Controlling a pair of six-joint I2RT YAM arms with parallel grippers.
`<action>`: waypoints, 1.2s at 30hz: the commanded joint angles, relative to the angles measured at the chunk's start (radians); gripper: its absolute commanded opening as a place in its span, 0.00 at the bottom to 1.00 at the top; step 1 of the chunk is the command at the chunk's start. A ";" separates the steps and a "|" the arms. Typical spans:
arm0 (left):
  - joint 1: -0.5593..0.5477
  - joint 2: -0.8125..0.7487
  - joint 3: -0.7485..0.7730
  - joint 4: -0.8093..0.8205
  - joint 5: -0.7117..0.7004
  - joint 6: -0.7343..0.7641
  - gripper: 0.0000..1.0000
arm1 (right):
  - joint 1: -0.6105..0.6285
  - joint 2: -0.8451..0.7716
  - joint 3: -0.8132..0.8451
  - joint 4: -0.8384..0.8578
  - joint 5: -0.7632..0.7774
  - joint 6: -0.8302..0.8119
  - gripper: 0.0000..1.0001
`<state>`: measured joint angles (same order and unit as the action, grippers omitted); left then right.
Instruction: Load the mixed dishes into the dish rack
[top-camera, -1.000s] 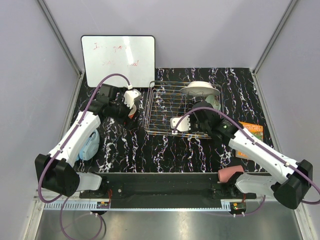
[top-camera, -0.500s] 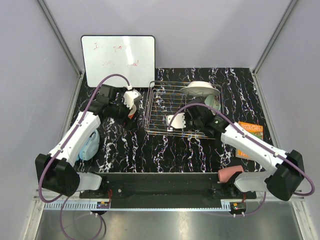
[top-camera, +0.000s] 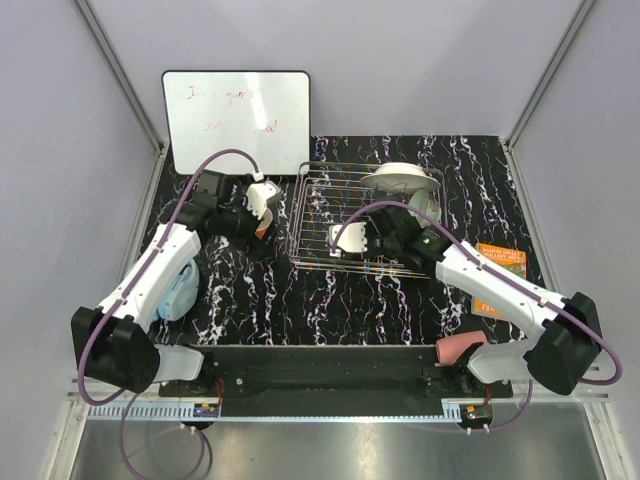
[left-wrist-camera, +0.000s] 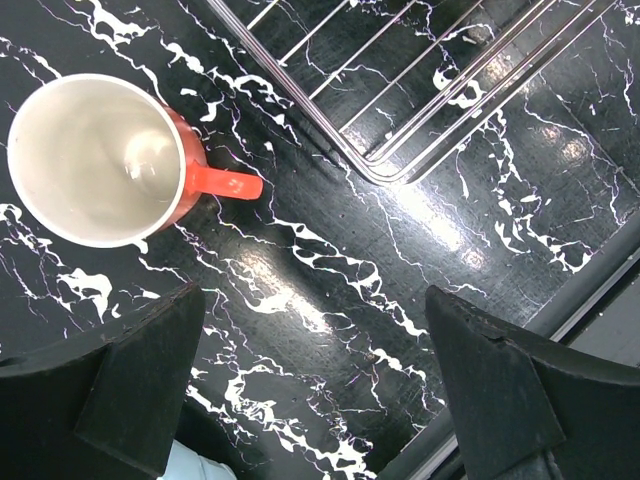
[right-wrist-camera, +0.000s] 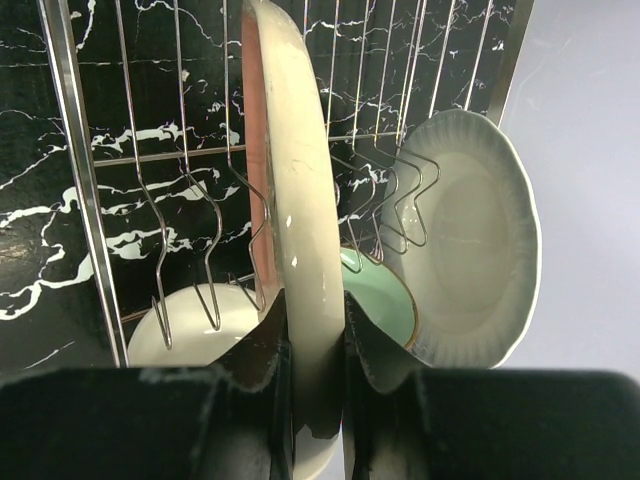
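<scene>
**Plate pinched edge-on over the rack**

The pink-and-cream plate (right-wrist-camera: 300, 200) stands on edge, clamped between the right gripper's (right-wrist-camera: 312, 370) fingers. It's right over the dish rack (top-camera: 325, 200) tines, though I can't quite tell if it's touching them. The white fluted-rim plate (right-wrist-camera: 470, 240), mint-green bowl (right-wrist-camera: 380, 290) and white bowl (right-wrist-camera: 190, 330) sit close by in the rack. The orange mug (left-wrist-camera: 95, 160) is upright on the table (left-wrist-camera: 330, 260) near the rack's corner. The left gripper (left-wrist-camera: 318, 375) hangs above the table, spread wide, with the mug off to one side.

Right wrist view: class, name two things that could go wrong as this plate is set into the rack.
The pink-and-cream plate, pinched on edge by the right gripper, might snag on the dish rack wires and twist free. It could also tip onto the mint-green bowl or white fluted plate beside it.
</scene>
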<state>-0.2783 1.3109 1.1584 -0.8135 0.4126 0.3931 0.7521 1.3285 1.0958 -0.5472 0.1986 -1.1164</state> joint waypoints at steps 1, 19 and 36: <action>0.005 -0.019 0.000 0.033 0.020 0.010 0.94 | -0.002 0.001 -0.007 0.072 0.015 0.046 0.14; 0.007 -0.044 0.003 0.030 0.005 0.013 0.94 | -0.031 -0.126 -0.017 0.058 0.061 0.147 1.00; 0.106 -0.055 0.089 0.039 -0.169 0.018 0.99 | -0.031 -0.270 0.239 -0.099 0.012 0.857 1.00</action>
<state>-0.2455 1.2762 1.2064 -0.8165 0.3225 0.3973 0.7254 1.1191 1.3506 -0.6689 0.2913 -0.4908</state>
